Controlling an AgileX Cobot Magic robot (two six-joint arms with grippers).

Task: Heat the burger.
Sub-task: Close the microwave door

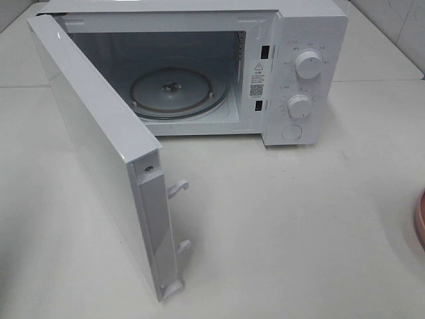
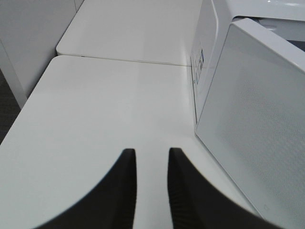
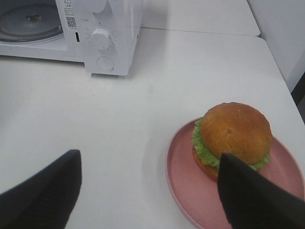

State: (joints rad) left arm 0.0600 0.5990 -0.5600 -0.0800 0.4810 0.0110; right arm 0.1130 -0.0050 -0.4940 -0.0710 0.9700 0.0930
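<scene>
Trouble would most likely come at the microwave door (image 1: 99, 159), which swings wide across the left of the high view and leaves only the right and centre free for carrying the burger (image 3: 232, 136) in. That burger sits on a pink plate (image 3: 183, 186) at lower right of the right wrist view, well apart from the microwave (image 1: 292, 73). The right gripper (image 3: 147, 191) hangs wide open and empty, one finger overlapping the burger in the picture; contact cannot be told. A squeeze could crush the bun. The left gripper (image 2: 151, 191) holds nothing, jaws nearly together, beside the door.
</scene>
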